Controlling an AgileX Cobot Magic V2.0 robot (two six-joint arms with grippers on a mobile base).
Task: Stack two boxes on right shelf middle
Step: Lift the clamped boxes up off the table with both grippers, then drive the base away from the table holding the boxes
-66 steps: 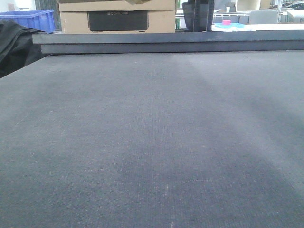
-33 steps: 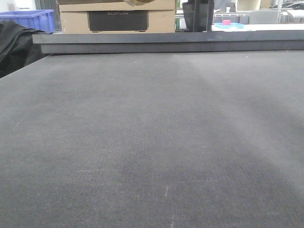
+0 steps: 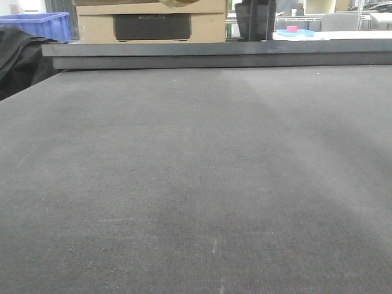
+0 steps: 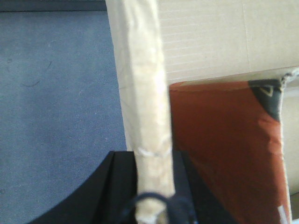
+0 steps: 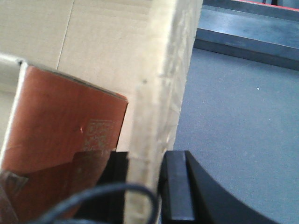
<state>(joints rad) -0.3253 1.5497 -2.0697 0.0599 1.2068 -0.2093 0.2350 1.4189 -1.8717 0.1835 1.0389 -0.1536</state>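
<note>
While the taped cardboard box (image 4: 147, 116) is pinched by its thin, yellowish-taped edge, running from the top centre of the left wrist view down to the bottom, the step in hand is judged to be the pick-up, with the carry not yet begun. The left gripper (image 4: 150, 186) is seen clamped on that edge, a black finger pressed to either side at the bottom of the frame. The right gripper (image 5: 145, 182) is likewise closed on a cardboard edge (image 5: 159, 93) at the bottom centre of its own view. It is probably the same box held from opposite sides, though that cannot be confirmed. A red-printed panel (image 4: 224, 154) is seen just beside the gripped wall, to its right in the left wrist view and at lower left (image 5: 60, 116) in the right. The dark table (image 3: 196, 184) fills the front view below a labelled carton (image 3: 150, 21) and a blue crate (image 3: 43, 24) at upper left. The steel shelf is seen nowhere, so next a level lift by both arms in step is called for, then a carry towards it.
</note>
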